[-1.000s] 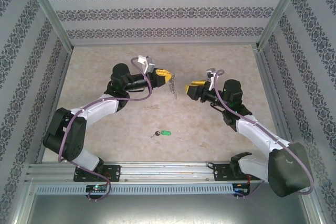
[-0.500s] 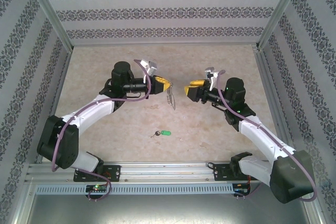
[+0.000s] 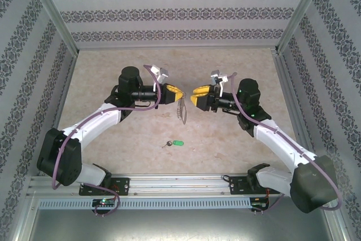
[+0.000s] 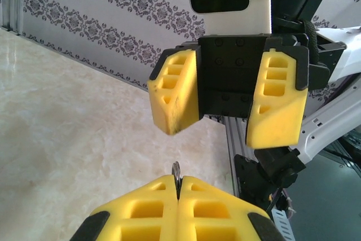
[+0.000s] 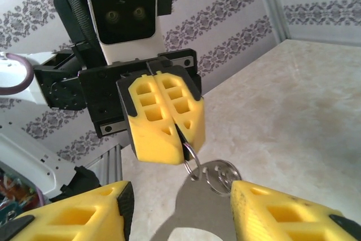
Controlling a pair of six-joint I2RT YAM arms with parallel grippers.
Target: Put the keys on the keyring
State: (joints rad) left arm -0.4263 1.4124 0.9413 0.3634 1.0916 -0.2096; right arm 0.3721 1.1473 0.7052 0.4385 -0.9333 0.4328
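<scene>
Little of the task is done. The left claw [image 3: 178, 95] is clamped on the keyring [image 3: 181, 107] and holds it up off the worktop [image 3: 237, 150], so the ring hangs free below the closed tips. The right claw [image 3: 194, 96] faces it from just beside, jaws apart and gripping nothing. In the right wrist view the lower part of the keyring lies between its 2 fingers, and I cannot tell whether either one touches it.

The keys [image 3: 172, 144] lie flat on the worktop, well apart from both claws and nearer the arm bases, and they are not yet threaded. As I judge it, what is left is the whole joining: fetch the keys, open the loop, and slide them on.

The keyring is flat, dull grey metal with a smooth matte face. A small split ring [image 5: 190, 155] at its top is pinched in the left claw, and a coiled length of metal hangs beside it. The keys are a tiny silver key joined to a bright green oblong plastic tag. The claw fingers are blocky yellow plastic with open pockets. The worktop is a pale, marbled, slightly glossy sheet.
</scene>
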